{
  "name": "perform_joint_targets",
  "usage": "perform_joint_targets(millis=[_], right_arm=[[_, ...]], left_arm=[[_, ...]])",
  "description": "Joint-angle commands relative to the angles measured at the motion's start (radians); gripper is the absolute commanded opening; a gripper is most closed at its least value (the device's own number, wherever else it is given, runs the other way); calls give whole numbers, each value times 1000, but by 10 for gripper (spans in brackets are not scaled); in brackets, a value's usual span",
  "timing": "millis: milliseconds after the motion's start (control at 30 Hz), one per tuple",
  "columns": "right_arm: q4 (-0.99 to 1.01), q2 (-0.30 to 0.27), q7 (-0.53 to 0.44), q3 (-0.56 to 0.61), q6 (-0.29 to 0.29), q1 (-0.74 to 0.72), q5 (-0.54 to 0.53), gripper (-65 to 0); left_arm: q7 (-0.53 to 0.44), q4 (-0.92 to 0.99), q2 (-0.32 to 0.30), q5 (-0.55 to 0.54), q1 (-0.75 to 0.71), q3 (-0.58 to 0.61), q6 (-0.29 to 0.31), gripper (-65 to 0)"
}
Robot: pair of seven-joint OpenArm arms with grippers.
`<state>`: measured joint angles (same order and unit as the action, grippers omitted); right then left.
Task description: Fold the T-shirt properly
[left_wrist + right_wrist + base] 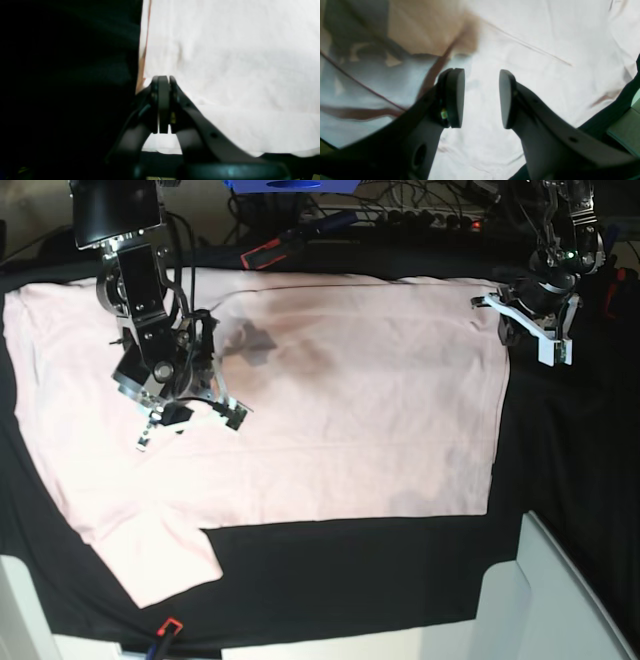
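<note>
The T-shirt (330,410) lies spread flat, plain side up, across the black cloth (570,480), one sleeve (160,555) sticking out toward the front edge on the base view's left. The right gripper (190,418) hangs above the shirt's left part in that view, over the pale fabric near the sleeve side. In its wrist view its jaws stand apart with only shirt fabric (520,37) seen in the gap between them, and nothing is pinched. The left gripper (540,345) sits at the shirt's far corner on the base view's right, just at the hem (503,360). In its own wrist view the left gripper (163,80) has its pads pressed together, tips at the shirt's edge where pink meets black; whether any fabric is caught between them cannot be told.
</note>
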<state>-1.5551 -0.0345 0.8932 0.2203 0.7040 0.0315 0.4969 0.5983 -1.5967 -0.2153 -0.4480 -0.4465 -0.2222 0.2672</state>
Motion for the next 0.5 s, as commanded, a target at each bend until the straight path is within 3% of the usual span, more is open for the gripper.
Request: perform_joint_targets(millis=[0,167,300,467], right_arm=[[-18,0,-4,-2,-6,-32,7,-425],[-17,-52,-4,-48,-6,-98,9,-425],[11,-72,-13,-200,-6,-155,-1,-425],[242,-157,-78,-339,-6,-298,-54,-425]], left_arm=[[-19,-15,-11,-5,1,-6,5,-650],[-19,-17,-11,-5,13,-7,5,-650],[-19,-15,-17,-5,28,-7,5,-650],[-19,-18,-19,-5,39,-7,5,-650]])
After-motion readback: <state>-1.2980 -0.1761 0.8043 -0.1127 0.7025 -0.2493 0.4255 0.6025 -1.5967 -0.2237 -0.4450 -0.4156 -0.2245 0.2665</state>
